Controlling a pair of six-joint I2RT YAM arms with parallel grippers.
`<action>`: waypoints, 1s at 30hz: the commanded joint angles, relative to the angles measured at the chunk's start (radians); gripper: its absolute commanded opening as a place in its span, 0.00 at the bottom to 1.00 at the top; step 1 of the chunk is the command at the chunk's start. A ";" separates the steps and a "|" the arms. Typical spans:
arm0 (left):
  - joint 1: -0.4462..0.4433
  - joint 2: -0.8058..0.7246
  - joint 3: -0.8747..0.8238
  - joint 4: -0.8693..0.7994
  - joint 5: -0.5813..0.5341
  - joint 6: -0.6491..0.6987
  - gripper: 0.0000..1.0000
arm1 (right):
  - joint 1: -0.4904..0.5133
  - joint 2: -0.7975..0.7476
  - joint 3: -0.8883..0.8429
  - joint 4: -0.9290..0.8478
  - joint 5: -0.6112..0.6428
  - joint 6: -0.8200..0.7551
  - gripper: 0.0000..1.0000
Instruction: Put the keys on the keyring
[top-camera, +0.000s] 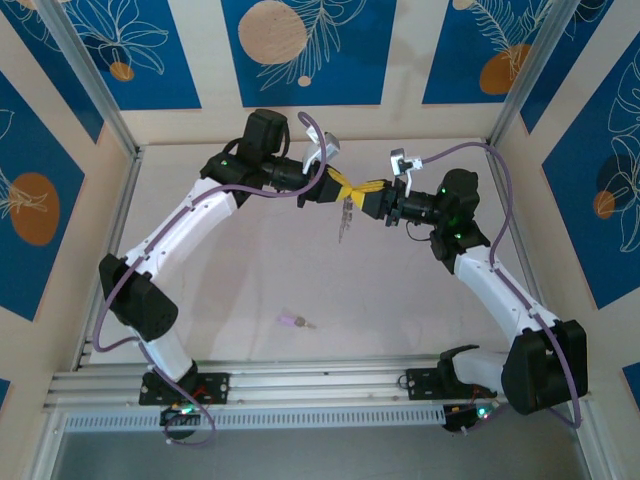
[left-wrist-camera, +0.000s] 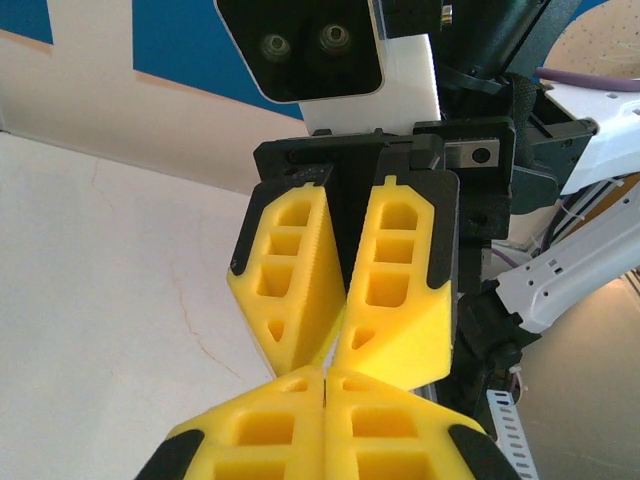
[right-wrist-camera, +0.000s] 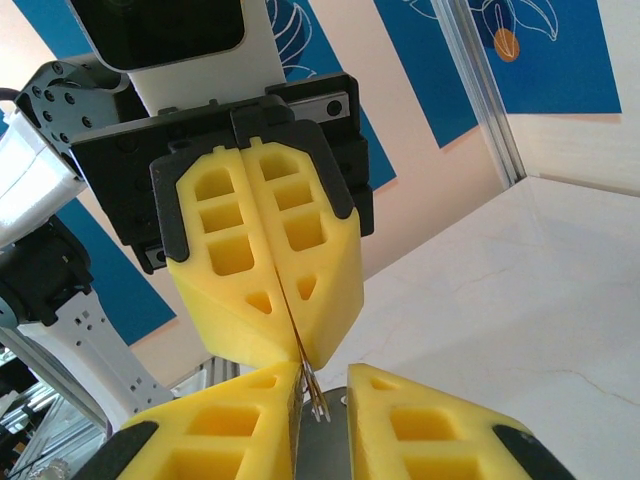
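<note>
With the keyring (top-camera: 347, 213) clenched by the left gripper (top-camera: 345, 187) (right gripper (top-camera: 366, 188) grip unclear), the light, slippery key (top-camera: 293, 320) should be taken by its head.

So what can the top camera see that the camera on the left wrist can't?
Top camera: the purple key lying by itself on the table, and the key ring with its little keys dangling under the hands.

Left wrist camera: a big close-up of the right hand, with the holes in its yellow fingers and the camera box above it.

Both: the left hand and the right hand meeting tip to tip.
</note>
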 joint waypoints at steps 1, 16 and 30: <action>-0.033 -0.028 -0.002 0.075 0.038 -0.009 0.00 | 0.021 0.020 0.015 0.000 -0.019 0.007 0.20; -0.034 -0.025 -0.002 0.080 0.018 -0.014 0.00 | 0.015 0.010 -0.009 0.015 -0.024 0.022 0.27; -0.037 -0.015 0.001 0.097 0.036 -0.030 0.00 | 0.011 0.000 -0.015 0.031 -0.036 0.039 0.03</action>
